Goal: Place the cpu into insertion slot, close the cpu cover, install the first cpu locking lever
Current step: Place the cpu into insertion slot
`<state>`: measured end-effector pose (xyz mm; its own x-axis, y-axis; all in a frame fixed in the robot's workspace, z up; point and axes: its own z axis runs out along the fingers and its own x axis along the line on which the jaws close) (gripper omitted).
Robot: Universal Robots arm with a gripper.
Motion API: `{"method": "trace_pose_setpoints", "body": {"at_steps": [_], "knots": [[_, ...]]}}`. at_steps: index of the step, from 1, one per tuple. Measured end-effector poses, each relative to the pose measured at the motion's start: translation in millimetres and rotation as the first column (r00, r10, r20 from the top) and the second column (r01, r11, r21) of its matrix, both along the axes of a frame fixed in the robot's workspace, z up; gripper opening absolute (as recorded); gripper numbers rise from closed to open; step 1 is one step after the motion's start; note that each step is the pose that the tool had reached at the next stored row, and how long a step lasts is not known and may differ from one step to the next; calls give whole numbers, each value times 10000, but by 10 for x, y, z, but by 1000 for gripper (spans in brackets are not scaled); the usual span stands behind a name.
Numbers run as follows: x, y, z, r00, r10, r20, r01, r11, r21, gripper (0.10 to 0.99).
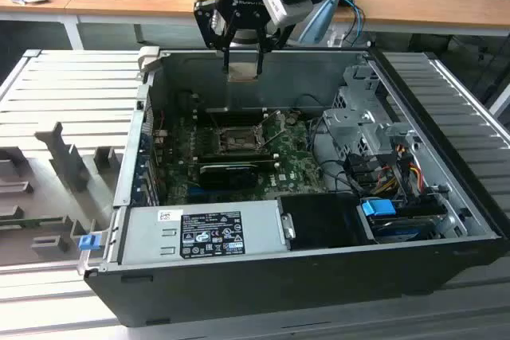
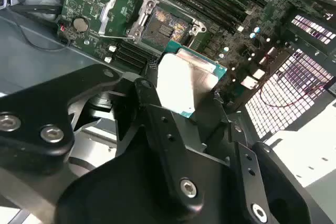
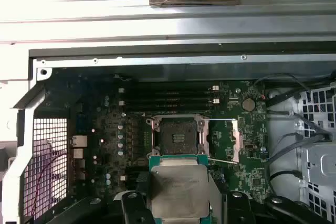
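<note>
One cpu (image 3: 178,192) in end effector (image 1: 243,68)

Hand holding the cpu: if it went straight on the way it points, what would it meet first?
Likely the motherboard, at or just beside the open insertion slot. The hand grips the cpu above it with nothing showing between, but depth is unclear, so alignment is uncertain.
</note>
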<state>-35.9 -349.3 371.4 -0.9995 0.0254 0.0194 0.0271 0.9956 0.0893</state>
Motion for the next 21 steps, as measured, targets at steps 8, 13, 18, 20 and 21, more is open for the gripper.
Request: {"method": "trace_pose_setpoints", "body": {"at_steps": [8, 13, 18, 20, 21], "knots": [[0, 0, -4, 9958, -916, 1, 916, 9958, 0, 529], [0, 0, -5, 9940, -1091, 1, 1091, 9940, 0, 529], [0, 0, -6, 9907, -1364, 1, 1364, 9907, 0, 529], [0, 0, -6, 9885, -1510, 1, 1510, 9885, 0, 529], [0, 0, -6, 9873, -1587, 1, 1587, 9873, 0, 529]]}}
